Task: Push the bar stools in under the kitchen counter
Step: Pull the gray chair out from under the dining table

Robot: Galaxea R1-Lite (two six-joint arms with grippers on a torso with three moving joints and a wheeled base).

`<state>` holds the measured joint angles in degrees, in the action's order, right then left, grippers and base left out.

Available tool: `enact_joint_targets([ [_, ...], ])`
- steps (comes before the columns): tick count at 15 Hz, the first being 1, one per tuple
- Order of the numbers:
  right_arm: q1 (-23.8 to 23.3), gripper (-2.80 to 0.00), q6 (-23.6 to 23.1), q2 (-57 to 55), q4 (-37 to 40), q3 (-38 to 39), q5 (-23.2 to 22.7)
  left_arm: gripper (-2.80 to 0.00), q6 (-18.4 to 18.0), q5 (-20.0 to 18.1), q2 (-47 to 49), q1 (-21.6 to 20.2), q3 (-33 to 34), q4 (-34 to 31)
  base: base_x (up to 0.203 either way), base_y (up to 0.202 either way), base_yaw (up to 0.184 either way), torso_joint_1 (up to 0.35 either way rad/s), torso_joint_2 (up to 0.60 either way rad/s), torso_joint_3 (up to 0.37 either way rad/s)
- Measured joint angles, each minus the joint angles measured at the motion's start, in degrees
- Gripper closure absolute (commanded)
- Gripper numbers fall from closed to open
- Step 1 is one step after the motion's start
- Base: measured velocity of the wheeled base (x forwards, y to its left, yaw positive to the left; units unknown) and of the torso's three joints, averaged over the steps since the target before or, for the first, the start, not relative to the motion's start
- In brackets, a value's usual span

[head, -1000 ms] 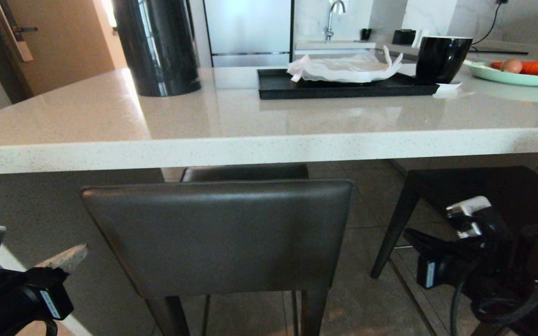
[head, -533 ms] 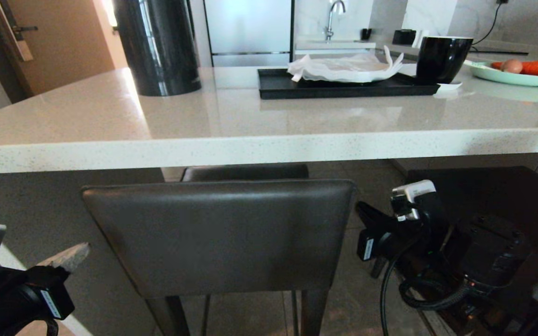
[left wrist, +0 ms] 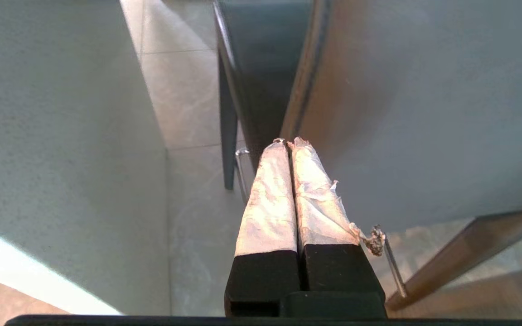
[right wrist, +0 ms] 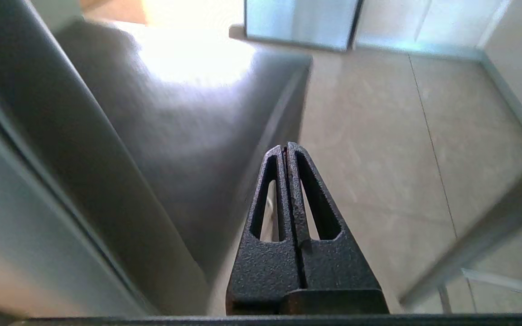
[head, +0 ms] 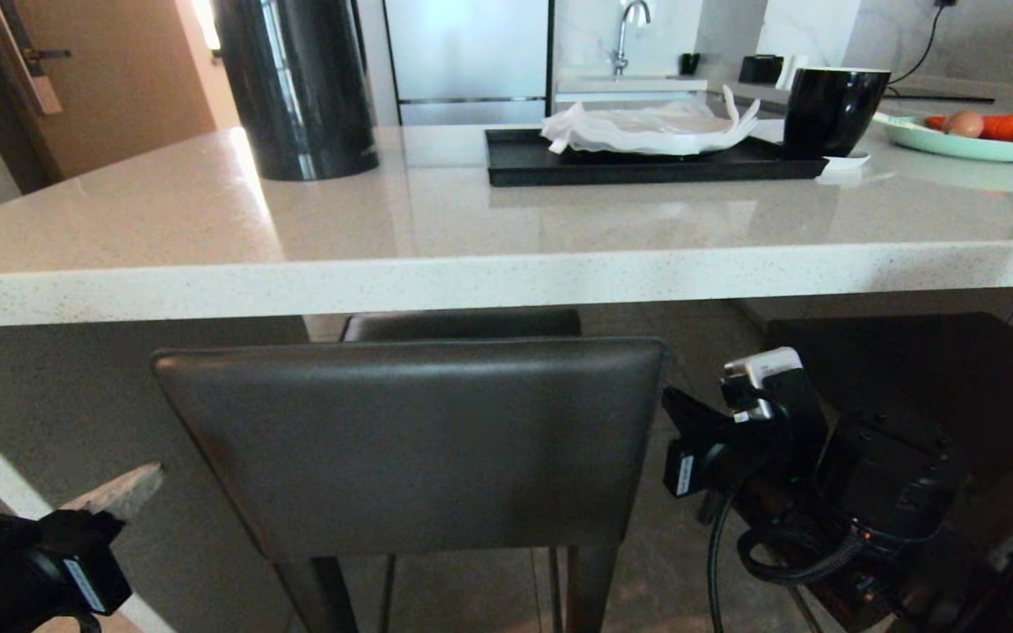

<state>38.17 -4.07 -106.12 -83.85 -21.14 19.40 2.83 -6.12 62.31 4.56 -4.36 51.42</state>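
Observation:
The near bar stool shows its dark grey backrest in the middle of the head view, with its seat partly below the off-white speckled kitchen counter. A second bar stool's dark seat lies at the right, below the counter edge. My right gripper is shut and empty, just beside the backrest's right edge; whether it touches, I cannot tell. The right wrist view has the shut black fingertips along the seat's side. My left gripper, with taped fingers, is shut and empty, low at the stool's left.
On the counter stand a black cylinder, a black tray with white paper, a black cup and a green plate of vegetables. The counter's slab end panel is close on my left. Tiled floor lies between the stools.
My right arm has swung up and to the left, from in front of the second stool to the right edge of the near stool's backrest. The left gripper has barely moved.

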Motion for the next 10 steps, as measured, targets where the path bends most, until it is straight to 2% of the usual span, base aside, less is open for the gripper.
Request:
enact_joint_targets([
  [2, -1.43, 0.00, 1.92, 1.11, -0.28, 3.81, -1.17, 0.00, 0.09, -0.10, -2.43, -1.15, 0.90, -3.07, 0.000, 0.000, 0.000, 0.000, 0.00, 0.000],
  [4, -3.52, 0.00, 4.01, 1.68, -2.18, 7.02, -5.06, 0.00, -0.41, 0.05, -3.52, -1.62, 0.96, -5.62, 0.000, 0.000, 0.000, 0.000, 0.00, 0.000],
  [5, -4.94, -2.80, 4.20, 1.74, -2.66, 7.77, -5.99, -2.80, -0.55, 0.04, -3.69, -1.69, 0.42, -5.60, 0.000, 0.000, 0.000, 0.000, 0.00, 0.000],
  [8, -7.17, -2.80, 4.12, 2.78, -2.64, 7.08, -7.06, -2.80, 0.15, -0.92, -3.43, -2.71, -2.95, -6.42, 0.000, 0.000, 0.000, 0.000, 0.00, 0.000],
  [10, -7.59, -2.80, 4.08, 3.28, -2.53, 6.95, -7.17, -2.80, 0.18, -5.14, -2.09, -6.04, -4.00, -6.77, 0.000, 0.000, 0.000, 0.000, 0.00, 0.000],
])
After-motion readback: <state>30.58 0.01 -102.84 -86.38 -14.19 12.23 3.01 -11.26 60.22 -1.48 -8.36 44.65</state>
